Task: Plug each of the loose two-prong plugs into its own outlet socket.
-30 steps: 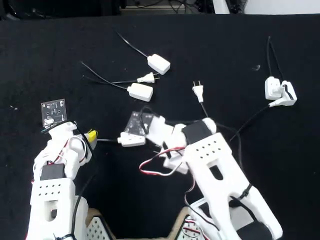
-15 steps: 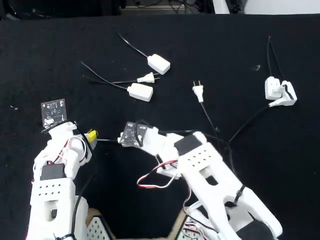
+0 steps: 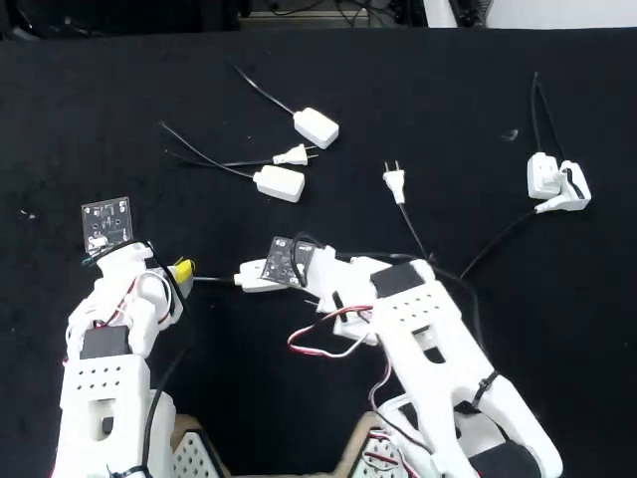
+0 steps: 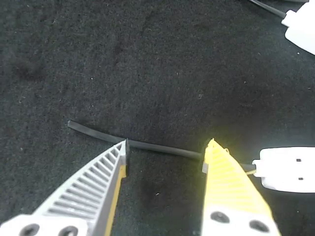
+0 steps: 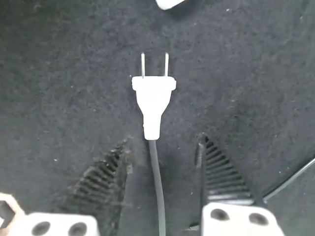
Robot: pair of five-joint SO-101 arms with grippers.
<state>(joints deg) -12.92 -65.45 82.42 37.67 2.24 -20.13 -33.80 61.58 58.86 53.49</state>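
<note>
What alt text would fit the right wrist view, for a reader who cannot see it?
A white two-prong plug lies flat on the black table, its prongs pointing away from the gripper. Its dark cord runs back between the two open fingers, which do not touch it.

The high camera looks down over the whole table (image 3: pixel 478 90), while both wrist cameras sit close above it, the left showing an outlet socket (image 4: pixel 288 169).
</note>
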